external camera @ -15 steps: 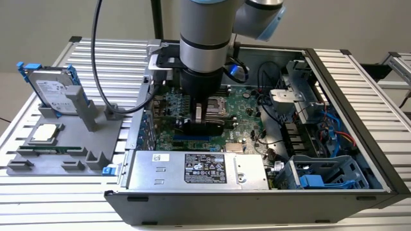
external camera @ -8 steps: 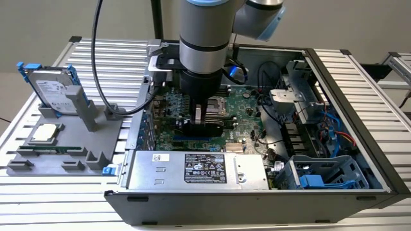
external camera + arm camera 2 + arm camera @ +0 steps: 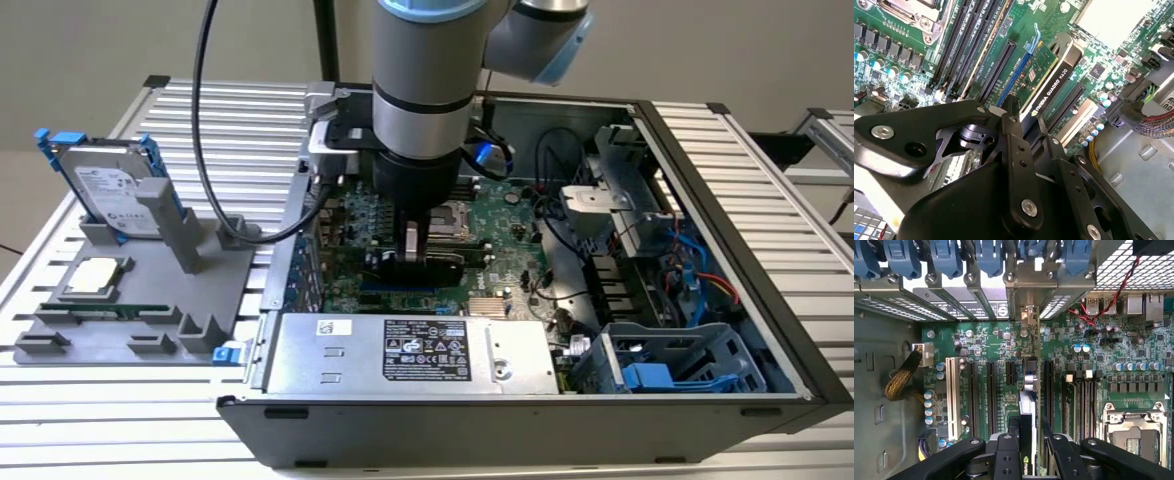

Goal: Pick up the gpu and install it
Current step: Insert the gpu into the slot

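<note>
My gripper [image 3: 1026, 440] was clenched on the gpu [image 3: 1028, 405], held edge-down over the motherboard [image 3: 1094, 370] slots [image 3: 990, 395]; I judged any misalignment could jam its edge connector.

green motherboard [image 3: 1004, 347]; black-and-green gpu [image 3: 1054, 85]; blue-framed silver hard drive [image 3: 114, 185]

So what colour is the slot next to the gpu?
Blue slot beside the gpu, clearest in the second wrist view.

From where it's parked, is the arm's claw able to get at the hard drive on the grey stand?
Probably not as it stands: the claw is down inside the computer case, shut on the gpu. The hard drive sits outside, beyond the case wall.
</note>
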You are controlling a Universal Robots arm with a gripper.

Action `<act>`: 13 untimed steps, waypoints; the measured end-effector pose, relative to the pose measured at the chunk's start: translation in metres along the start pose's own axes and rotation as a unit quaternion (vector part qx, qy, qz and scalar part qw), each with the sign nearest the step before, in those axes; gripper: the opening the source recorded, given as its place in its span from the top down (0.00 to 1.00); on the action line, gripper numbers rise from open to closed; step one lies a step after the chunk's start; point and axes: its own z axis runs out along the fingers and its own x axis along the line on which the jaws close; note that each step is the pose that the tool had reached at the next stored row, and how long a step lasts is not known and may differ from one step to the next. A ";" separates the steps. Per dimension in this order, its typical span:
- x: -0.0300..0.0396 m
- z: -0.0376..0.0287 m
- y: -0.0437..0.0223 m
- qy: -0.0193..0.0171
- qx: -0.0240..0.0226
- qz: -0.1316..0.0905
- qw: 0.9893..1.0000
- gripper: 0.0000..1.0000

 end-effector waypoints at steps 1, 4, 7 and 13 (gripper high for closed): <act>0.0000 0.0004 0.0003 0.000 0.000 0.000 1.000 1.00; 0.0000 0.0021 0.0011 0.000 0.000 0.000 1.000 1.00; 0.0000 0.0025 0.0011 0.000 0.000 0.000 1.000 1.00; 0.0000 0.0032 0.0012 -0.001 0.000 0.000 1.000 1.00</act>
